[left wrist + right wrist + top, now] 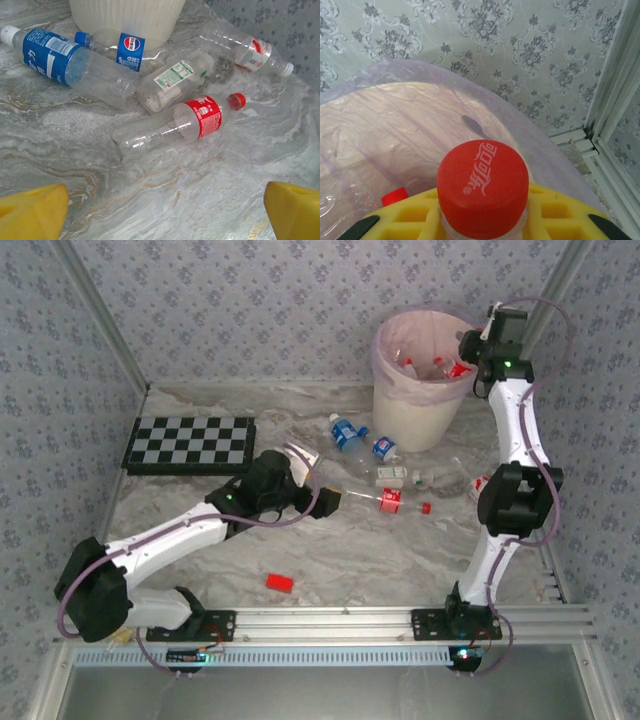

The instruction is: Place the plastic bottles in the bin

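The main risk sits at the bin; the right gripper is clamped on a red-capped bottle just under its cap, and in the top view it hangs at the bin's right-hand rim, not clearly over the middle; if the fingers let go there, the bottle may strike the rim, drag the pink liner inward, or tumble down outside onto the table. From the right wrist the cap stands between the yellow fingers with the lined mouth of the bin spread beyond it, so the drop looks close but, in my judgement, not certain; several bottles in the bin already lie inside.

The second risk is on the left; the left gripper is spread wide and empty, high over the table, and the red-label bottle lies on its side ahead of it, between the lines of the two fingers yet apart from them. Being round, light and clear, it will probably roll or crush if pinched off-centre; a push forward would shove it into the green-label bottle just behind. Further back lie a large blue-label bottle and a small blue-label bottle against the bin's foot, with another bottle off to the right.
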Tool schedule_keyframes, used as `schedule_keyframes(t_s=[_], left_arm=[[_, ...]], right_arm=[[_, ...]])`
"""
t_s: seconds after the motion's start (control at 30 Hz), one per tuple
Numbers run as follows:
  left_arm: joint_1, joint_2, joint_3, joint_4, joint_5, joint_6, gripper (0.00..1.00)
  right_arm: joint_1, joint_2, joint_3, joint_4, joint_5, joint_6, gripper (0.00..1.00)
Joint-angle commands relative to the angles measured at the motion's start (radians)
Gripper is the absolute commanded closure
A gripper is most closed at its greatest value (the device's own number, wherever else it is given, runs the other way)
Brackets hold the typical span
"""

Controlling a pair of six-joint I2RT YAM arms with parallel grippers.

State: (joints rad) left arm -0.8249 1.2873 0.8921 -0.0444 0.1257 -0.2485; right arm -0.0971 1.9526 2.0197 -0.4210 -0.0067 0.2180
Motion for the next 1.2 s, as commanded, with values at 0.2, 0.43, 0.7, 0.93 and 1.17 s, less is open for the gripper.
schedule_keyframes(t_s=[0.2,0.43,0.7,0.93,1.17], left_arm=[[-0.007,0.039,0.061,-0.044,-0.006,0.067,0.0],[-0.017,0.089,0.097,-0.056,0.003,0.164,0.0],[-0.02,0.306,0.32,-0.215,0.169,0.473,0.07],[-0.078,0.529,0.502,-0.331,-0.031,0.665,0.09],[-0.097,0.664,0.543,-0.307,-0.007,0.807,0.01]], right_arm=[[0.037,-0.124,0.124,-0.401,0.053,-0.032,0.07],[0.007,-0.202,0.142,-0.453,0.047,-0.038,0.06],[-0.04,-0.505,-0.272,-0.264,-0.225,0.091,0.07],[-0.083,-0.779,-0.555,-0.296,-0.322,0.14,0.07],[-0.099,-0.984,-0.733,-0.306,-0.318,0.179,0.06]])
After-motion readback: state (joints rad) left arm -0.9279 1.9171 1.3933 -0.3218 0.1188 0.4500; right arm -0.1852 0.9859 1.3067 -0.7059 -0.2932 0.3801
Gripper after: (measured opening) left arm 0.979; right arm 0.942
